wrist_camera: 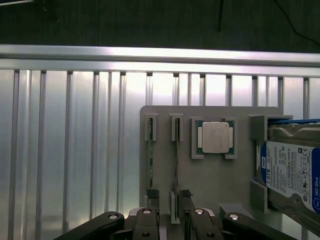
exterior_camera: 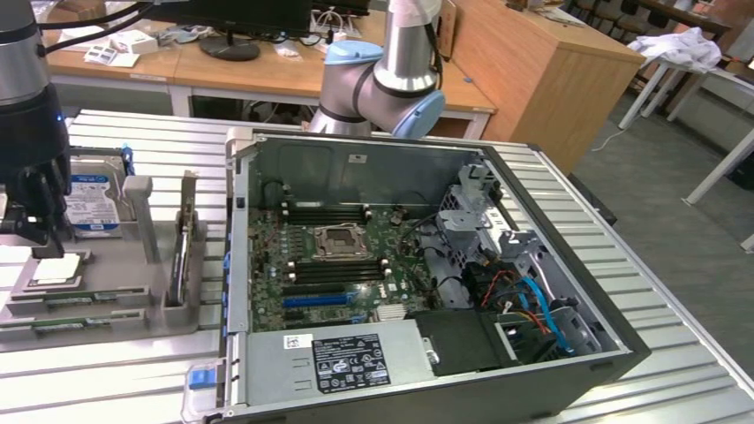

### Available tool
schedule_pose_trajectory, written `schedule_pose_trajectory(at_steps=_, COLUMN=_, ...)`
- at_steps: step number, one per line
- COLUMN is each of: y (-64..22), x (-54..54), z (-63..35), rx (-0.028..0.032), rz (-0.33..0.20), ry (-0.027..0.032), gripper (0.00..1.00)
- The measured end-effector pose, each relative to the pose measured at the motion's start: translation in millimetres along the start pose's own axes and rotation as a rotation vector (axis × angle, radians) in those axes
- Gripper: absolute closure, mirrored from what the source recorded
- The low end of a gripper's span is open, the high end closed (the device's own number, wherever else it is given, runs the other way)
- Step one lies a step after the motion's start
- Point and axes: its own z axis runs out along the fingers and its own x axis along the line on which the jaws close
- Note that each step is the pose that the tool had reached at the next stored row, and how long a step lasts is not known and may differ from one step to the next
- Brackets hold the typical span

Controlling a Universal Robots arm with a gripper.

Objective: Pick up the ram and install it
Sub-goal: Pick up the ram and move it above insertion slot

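Ram (wrist_camera: 176, 160) is standing on edge in a slot of the grey holder (wrist_camera: 220, 185), with a second stick (wrist_camera: 150, 160) sitting just beside it. In the exterior view, the holder is lying on the table (wrist_camera: 75, 150) at nine o'clock from the open computer case (exterior_camera: 353, 159). The CPU (wrist_camera: 215, 137) and hard drive (wrist_camera: 292, 172) are sitting toward twelve o'clock from the sticks. The gripper (wrist_camera: 168, 195) is hanging over the holder, its fingers (wrist_camera: 188, 202) standing apart and gripping nothing. The stick's end is seemingly lying between them. A good grasp is depending, I judge, on centring that stick, keeping clear of its neighbour and descending straight.
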Motion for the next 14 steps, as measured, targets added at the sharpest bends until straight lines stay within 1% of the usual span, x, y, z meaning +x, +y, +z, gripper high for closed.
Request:
schedule_pose_trajectory(at_steps=5, y=0.0, x=0.0, z=1.6, rx=0.0001, rz=0.000, ry=-0.0001, gripper=0.71)
schedule_pose_trajectory(at_steps=14, y=-0.3, x=0.1, z=9.2, rx=-0.0001, rz=0.000, ry=0.0000, gripper=0.71)
